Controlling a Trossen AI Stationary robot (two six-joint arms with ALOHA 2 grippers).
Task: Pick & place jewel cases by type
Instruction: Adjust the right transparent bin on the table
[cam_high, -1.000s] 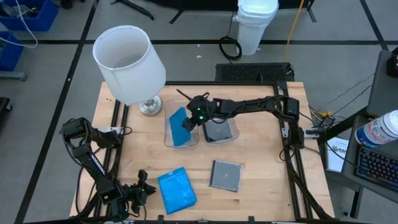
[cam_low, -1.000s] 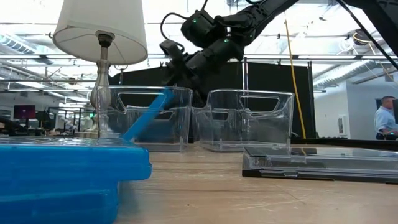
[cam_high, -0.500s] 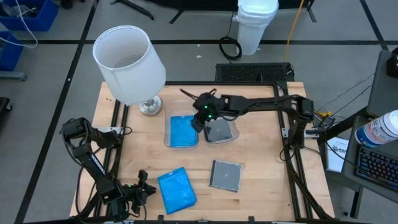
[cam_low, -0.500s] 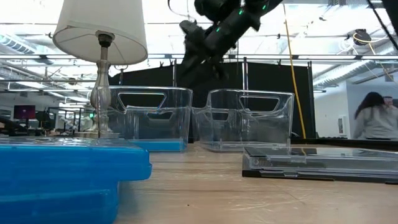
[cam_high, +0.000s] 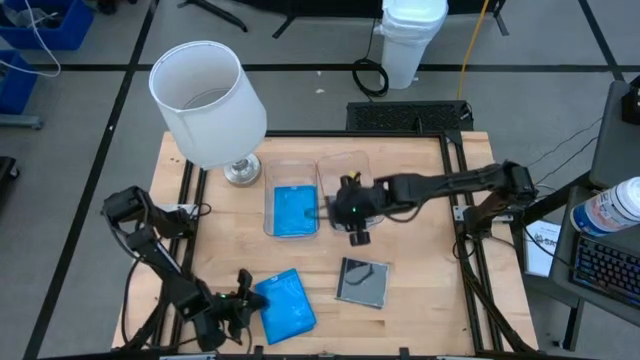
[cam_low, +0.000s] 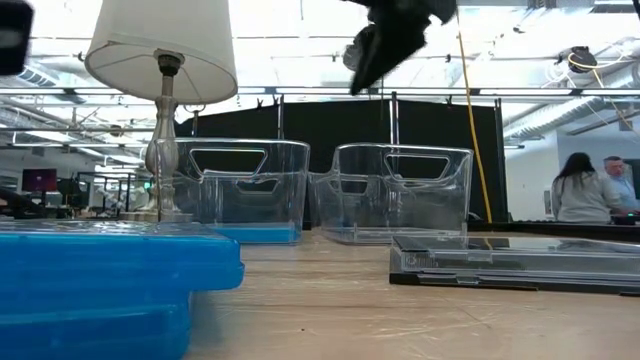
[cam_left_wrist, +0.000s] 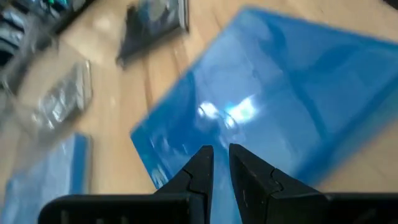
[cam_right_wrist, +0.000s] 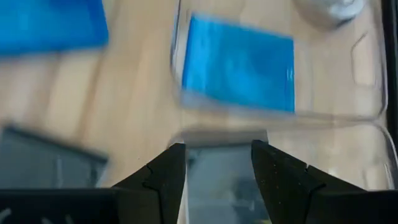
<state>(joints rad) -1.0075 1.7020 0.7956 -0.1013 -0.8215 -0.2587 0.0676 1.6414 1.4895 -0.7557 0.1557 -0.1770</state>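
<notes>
One blue jewel case (cam_high: 293, 210) lies flat on the floor of the left clear tub (cam_high: 270, 228). Another blue case (cam_high: 285, 302) lies on the table near the front edge, and a dark grey case (cam_high: 362, 281) lies to its right. My right gripper (cam_right_wrist: 217, 150) is open and empty. It hangs over the right tub (cam_high: 345, 165) and the grey case inside it (cam_right_wrist: 224, 171). My left gripper (cam_left_wrist: 222, 163) is slightly open. It hovers just left of the loose blue case (cam_left_wrist: 280, 99) and shows raised in the low view (cam_low: 12, 35).
A lamp with a white shade (cam_high: 207, 100) stands on its metal base (cam_high: 241, 170) at the far left, beside the left tub. The two tubs (cam_low: 235, 190) (cam_low: 400, 195) stand side by side at the table's middle. People stand in the room beyond the table (cam_low: 590, 190).
The blue case that leaned tilted in the left tub beside my right gripper has dropped flat onto the tub's floor. My right gripper has risen and moved right and toward the near edge, over the right tub. My left gripper has moved right toward the loose blue case.
</notes>
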